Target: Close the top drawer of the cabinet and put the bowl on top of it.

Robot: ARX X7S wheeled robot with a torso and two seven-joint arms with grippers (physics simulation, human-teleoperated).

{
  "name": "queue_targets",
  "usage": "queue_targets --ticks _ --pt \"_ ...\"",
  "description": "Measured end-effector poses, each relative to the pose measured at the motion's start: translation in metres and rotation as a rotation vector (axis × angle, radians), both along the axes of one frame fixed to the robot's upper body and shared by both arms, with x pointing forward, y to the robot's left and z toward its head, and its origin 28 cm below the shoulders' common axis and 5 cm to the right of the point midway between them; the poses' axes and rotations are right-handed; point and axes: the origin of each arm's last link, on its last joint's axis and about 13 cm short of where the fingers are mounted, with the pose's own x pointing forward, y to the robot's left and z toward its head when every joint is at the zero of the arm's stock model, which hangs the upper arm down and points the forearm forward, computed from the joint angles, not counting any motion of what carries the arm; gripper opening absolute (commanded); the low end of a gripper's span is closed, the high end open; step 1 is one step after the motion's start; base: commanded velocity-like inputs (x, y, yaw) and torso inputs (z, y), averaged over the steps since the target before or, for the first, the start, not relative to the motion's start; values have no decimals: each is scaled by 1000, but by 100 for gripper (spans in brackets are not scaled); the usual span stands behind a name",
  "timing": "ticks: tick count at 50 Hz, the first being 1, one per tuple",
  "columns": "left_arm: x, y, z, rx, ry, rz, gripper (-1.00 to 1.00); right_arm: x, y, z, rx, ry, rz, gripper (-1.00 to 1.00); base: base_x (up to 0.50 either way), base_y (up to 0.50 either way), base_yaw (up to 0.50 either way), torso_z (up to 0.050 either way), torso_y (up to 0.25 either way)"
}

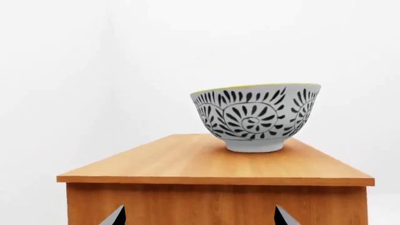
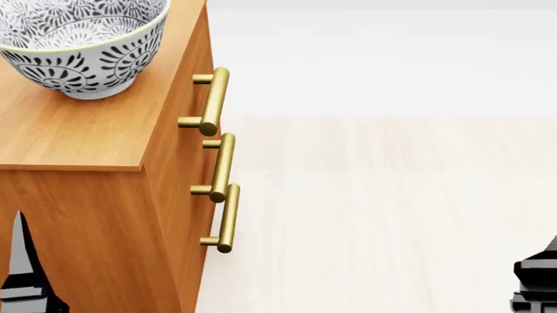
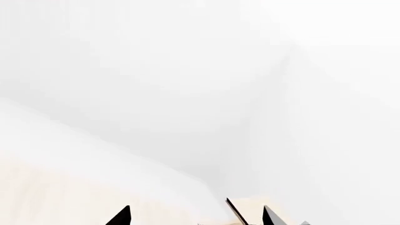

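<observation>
Pale wood flooring (image 2: 383,215) and blank white walls surround the cabinet (image 2: 87,215), which stands at the left of my head view. I see the bowl (image 1: 256,117) seated upright on its small foot on the flat cabinet top, set back from the near edge, so it is fully supported and touched by neither arm. The top drawer (image 2: 184,91) appears flush with the cabinet front; its brass handle (image 2: 212,101) lines up with the two handles below, which I read as closed. My left end effector (image 1: 200,219) shows only two dark fingertips (image 1: 115,218), spread well apart, empty, low in front of the cabinet's side and clear of the bowl. My right end effector (image 3: 196,218) is likewise parted with nothing between its tips, facing the bare wall and away from the work. I judge both task conditions met.
</observation>
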Motion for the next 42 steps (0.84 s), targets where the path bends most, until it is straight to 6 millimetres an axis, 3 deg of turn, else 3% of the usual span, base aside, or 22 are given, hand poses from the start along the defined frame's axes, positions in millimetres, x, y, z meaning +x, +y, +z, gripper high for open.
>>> queue_targets --ticks 17,42 --pt "-18 3 18 7 -82 21 100 -18 26 33 -17 -113 66 100 0 0 0 0 0" --pt "-39 5 42 -10 -222 6 100 -36 29 84 -45 -208 97 100 0 0 0 0 0"
